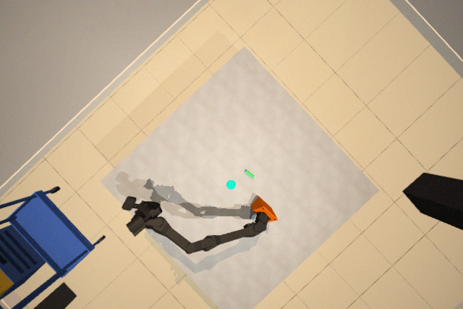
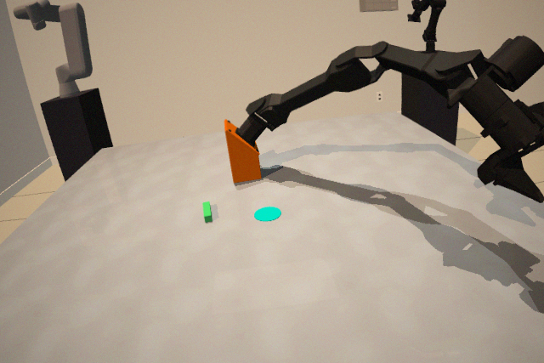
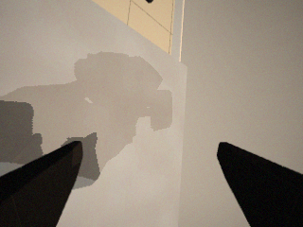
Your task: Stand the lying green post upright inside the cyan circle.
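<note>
On the pale grey mottled table top (image 2: 132, 262), the small bright-green rectangular post (image 2: 207, 212) lies flat on its long side, just beside the flat cyan circle (image 2: 267, 213) but apart from it, with a strip of bare table between the two. From overhead the green post (image 1: 249, 174) shows as a short bar whose long axis runs diagonally, from upper left to lower right, with the cyan circle (image 1: 231, 184) off its lower-left side. The exterior view gives the post differently: there its long axis points away from the camera toward the far edge of the table, one square end facing the viewer, and its low, lying posture is plain, which the overhead picture cannot show.

Farther out, an orange wedge-shaped shell sits at the base of the dark, jointed arm (image 2: 333, 80); its lower end stands close to the table, beyond the circle and well apart from the post. Neither of those two views shows the fingers clearly, though the gripper is in sight at the arm's other end. The wrist view supplies them: two dark tapered fingers stand wide apart at either side of the picture, nothing between them, so the gripper (image 3: 149, 189) is open and empty. That view takes in only grey table, the arm's shadow and a table edge with tiled floor and grey wall beyond; post and circle lie outside it.
</note>
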Action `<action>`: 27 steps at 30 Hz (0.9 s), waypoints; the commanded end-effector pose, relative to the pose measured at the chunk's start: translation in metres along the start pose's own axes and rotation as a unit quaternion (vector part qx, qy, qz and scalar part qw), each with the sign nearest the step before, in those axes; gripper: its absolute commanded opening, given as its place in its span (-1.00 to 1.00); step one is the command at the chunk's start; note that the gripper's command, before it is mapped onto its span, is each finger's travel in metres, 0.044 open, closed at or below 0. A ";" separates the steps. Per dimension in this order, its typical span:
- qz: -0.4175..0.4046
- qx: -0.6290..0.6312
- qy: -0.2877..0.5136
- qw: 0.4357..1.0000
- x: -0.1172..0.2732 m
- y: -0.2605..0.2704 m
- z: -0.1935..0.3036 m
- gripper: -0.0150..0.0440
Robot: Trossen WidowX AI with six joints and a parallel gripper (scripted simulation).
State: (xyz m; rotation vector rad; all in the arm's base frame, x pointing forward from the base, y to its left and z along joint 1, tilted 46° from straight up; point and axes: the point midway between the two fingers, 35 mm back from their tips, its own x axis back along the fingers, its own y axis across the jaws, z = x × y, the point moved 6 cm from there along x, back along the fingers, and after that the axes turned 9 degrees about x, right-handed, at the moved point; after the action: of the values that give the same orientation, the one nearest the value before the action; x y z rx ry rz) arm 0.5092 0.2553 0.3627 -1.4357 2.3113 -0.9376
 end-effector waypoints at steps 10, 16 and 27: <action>-0.016 -0.068 0.109 0.992 0.036 0.004 0.091 0.30; -0.028 -0.121 0.179 0.976 0.071 0.014 0.149 0.30; -0.053 -0.228 0.288 0.928 0.147 0.048 0.236 0.30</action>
State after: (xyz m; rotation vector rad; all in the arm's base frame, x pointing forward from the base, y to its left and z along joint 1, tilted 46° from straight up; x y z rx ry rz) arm 0.5366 0.0671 0.1866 -1.6040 3.0089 -1.0043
